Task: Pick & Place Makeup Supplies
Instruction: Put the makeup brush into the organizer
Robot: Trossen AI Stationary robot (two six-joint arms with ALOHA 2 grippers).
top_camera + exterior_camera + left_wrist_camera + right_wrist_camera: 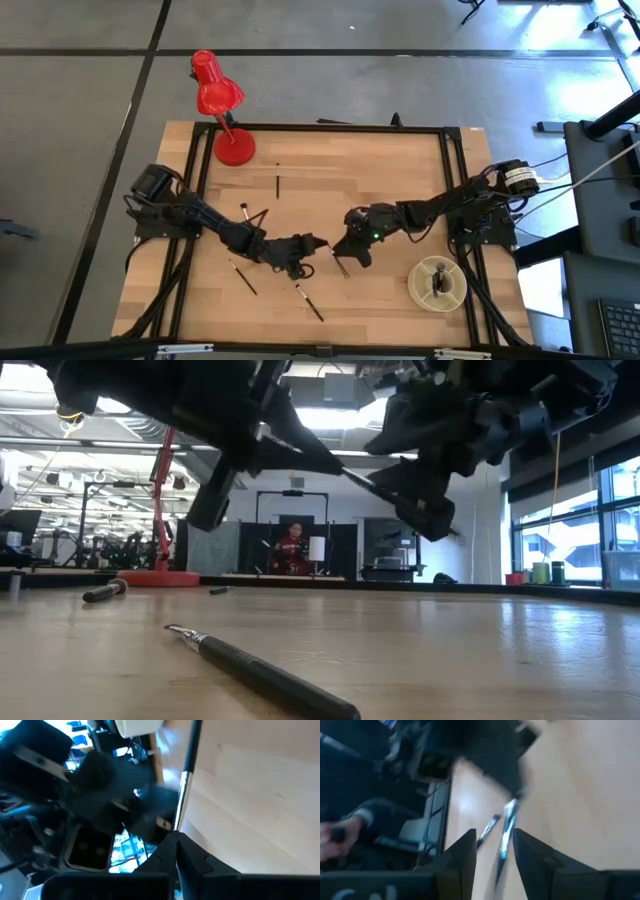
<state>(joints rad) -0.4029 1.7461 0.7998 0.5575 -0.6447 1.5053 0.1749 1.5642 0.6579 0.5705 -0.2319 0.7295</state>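
One thin dark makeup brush (pixel 350 475) with a silver ferrule is up in the air between my two grippers, above the middle of the table. My left gripper (pixel 312 243) is shut on it. My right gripper (pixel 495 855) is open; its fingers stand on either side of the brush's other end (pixel 506 832) without touching it. More brushes lie flat on the wood: one far (pixel 277 183), one by the left arm (pixel 243 212), two near the front (pixel 243 278) (pixel 308 302). A cream round holder (pixel 437 283) sits at the near right. My left gripper pinches the brush between its two shut fingertips (pixel 172 851), at the end just past the silver ferrule (pixel 184 785). The brush runs straight on from the fingers, in line with them. It is lifted clear of the table, sloping slightly down toward the right gripper.
A red desk lamp (pixel 218 100) stands on its round base (pixel 234 148) at the far left corner. A black frame (pixel 330 128) rims the table. The cream holder has dark items in it. In the low view, one brush (pixel 260 675) lies close to the camera. A person sits far behind the table.
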